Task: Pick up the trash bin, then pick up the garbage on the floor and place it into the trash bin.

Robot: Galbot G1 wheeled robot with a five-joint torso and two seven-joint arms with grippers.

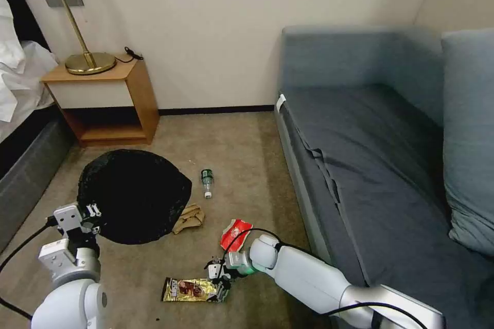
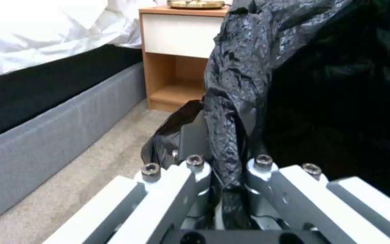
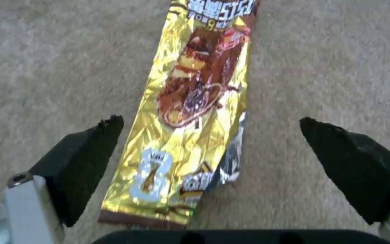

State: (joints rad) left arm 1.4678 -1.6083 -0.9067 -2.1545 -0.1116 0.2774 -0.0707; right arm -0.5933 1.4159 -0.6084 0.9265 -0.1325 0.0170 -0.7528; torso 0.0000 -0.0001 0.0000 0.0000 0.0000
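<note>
The trash bin (image 1: 134, 195) shows as a wide mouth lined with crinkled black bag (image 2: 249, 84); its white wall is hidden. My left gripper (image 1: 90, 216) (image 2: 226, 166) is shut on its near rim, pinching bag and edge. Garbage lies on the carpet: a gold-brown snack wrapper (image 1: 190, 289) (image 3: 190, 101), a red-and-white packet (image 1: 235, 234), a tan paper bag (image 1: 188, 218) and a small clear bottle (image 1: 207, 182). My right gripper (image 1: 221, 280) (image 3: 211, 122) hovers low over the wrapper's near end, open, one finger on each side of it.
A wooden nightstand (image 1: 110, 103) (image 2: 177, 51) with a brass lamp (image 1: 85, 56) stands at the back left beside the bed (image 1: 20, 113) (image 2: 46, 135). A blue-grey sofa (image 1: 381, 164) lines the right side. Open carpet lies between them.
</note>
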